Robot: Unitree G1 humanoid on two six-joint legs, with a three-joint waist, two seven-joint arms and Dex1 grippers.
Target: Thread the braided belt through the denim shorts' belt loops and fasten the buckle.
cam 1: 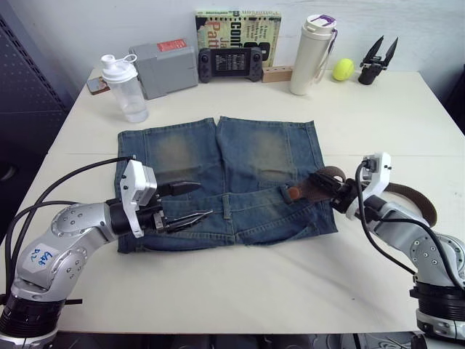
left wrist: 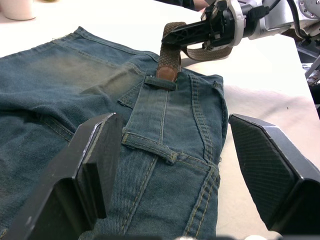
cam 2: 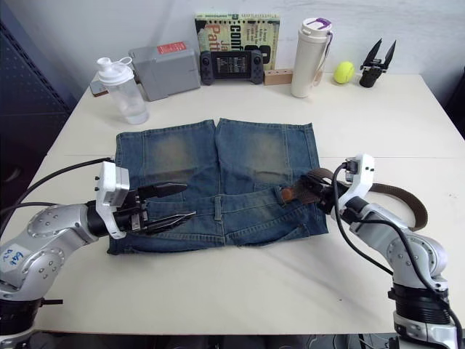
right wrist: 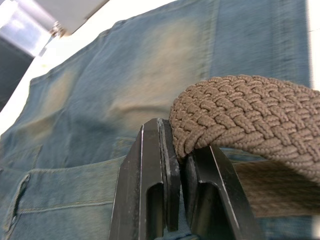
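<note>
Denim shorts [cam 2: 221, 182] flat on counter [cam 2: 240, 291]. Right hand [cam 2: 311, 187] clamped on braided belt [cam 2: 341, 190] at waistband's right end; belt loops back over counter. Left hand [cam 2: 174, 202] spread apart, over shorts' left part. Bottles, book along far edge.

Head pair looks down and forward over the worktop [cam 1: 240, 291], both sharing the denim shorts [cam 1: 225, 182]; each wrist camera sits close, peering along its pincer at denim.
</note>
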